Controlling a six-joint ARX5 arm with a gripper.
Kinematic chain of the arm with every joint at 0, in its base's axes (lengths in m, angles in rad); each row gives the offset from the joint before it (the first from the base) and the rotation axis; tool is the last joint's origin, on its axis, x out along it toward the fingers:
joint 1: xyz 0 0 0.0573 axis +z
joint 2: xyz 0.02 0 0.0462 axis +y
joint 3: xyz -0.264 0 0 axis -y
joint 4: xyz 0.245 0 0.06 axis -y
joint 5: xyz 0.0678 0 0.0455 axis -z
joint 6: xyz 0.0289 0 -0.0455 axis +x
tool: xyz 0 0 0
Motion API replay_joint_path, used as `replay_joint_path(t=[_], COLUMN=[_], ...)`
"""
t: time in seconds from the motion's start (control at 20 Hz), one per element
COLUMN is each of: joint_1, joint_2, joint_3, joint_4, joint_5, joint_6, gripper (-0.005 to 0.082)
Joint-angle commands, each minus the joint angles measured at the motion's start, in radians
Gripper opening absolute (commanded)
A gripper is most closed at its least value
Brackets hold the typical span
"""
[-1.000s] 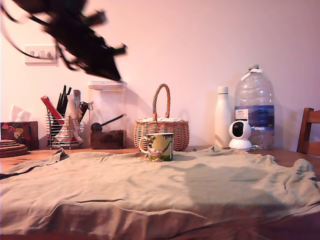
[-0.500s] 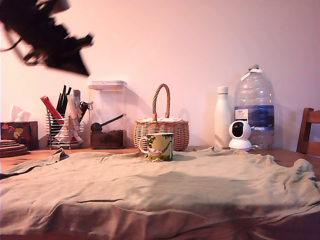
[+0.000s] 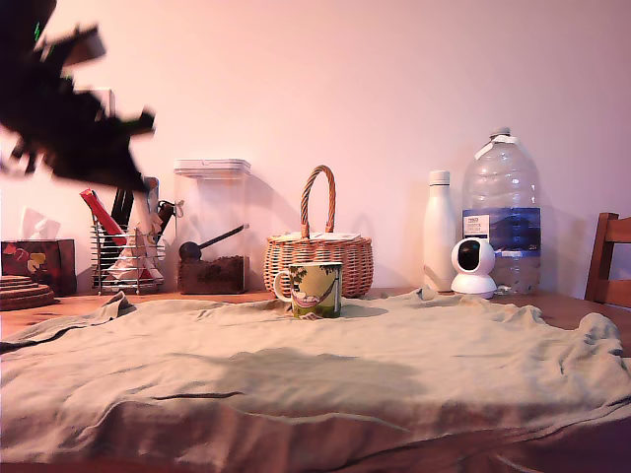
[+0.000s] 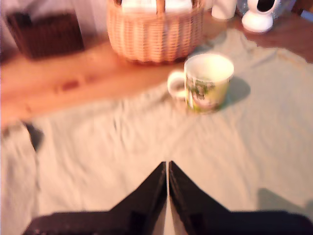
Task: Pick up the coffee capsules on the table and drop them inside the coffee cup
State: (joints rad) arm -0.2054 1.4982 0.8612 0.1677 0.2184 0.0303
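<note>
The coffee cup [image 3: 316, 289], a printed mug with a cream handle, stands upright on the olive-beige cloth [image 3: 315, 374] near the back of the table [image 3: 582, 307]. In the wrist view the coffee cup [image 4: 206, 81] looks empty from this angle. My gripper [image 4: 167, 167] hovers well short of it, above bare cloth [image 4: 117, 147]. Its dark fingers are pressed together with nothing between them. My arm [image 3: 69, 128] is a dark blur high at the exterior view's left, far above the table. No coffee capsule shows in either view.
A wicker basket [image 3: 317, 258] stands right behind the mug. A white camera [image 3: 473, 266], a white bottle [image 3: 440, 232] and a big water bottle [image 3: 501, 212] line the back right; a clear container [image 3: 211, 227], utensil rack [image 3: 128, 251] and tissue box [image 3: 37, 261] the back left.
My arm has swung toward the exterior view's left and dropped a little. Its shadow on the cloth has slid left too. The mug has stayed put.
</note>
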Motion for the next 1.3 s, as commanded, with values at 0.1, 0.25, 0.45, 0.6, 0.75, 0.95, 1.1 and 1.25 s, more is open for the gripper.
replay_joint_path(t=[0.1,0.25,0.45,0.6,0.75,0.95,1.1,1.25], joint_1=[0.003,0.003,0.024,0.045,0.067,0.091,0.095,0.095], joint_2=[-0.06,-0.096,-0.169,-0.235,-0.319,-0.45,-0.563,-0.669], joint_3=[-0.085,-0.143,-0.257,-0.34,-0.413,-0.501,-0.54,-0.56], joint_4=[0.036,0.061,0.138,0.171,0.172,0.169,0.114,0.045], joint_5=[-0.009,-0.011,-0.018,-0.018,-0.018,-0.017,-0.018,-0.018], joint_6=[-0.005,-0.007,-0.041,-0.057,-0.057,-0.077,-0.083,-0.084], gripper=[-0.0019,-0.0019,-0.0019,-0.0019,-0.0019,-0.0019,-0.0019,-0.0019])
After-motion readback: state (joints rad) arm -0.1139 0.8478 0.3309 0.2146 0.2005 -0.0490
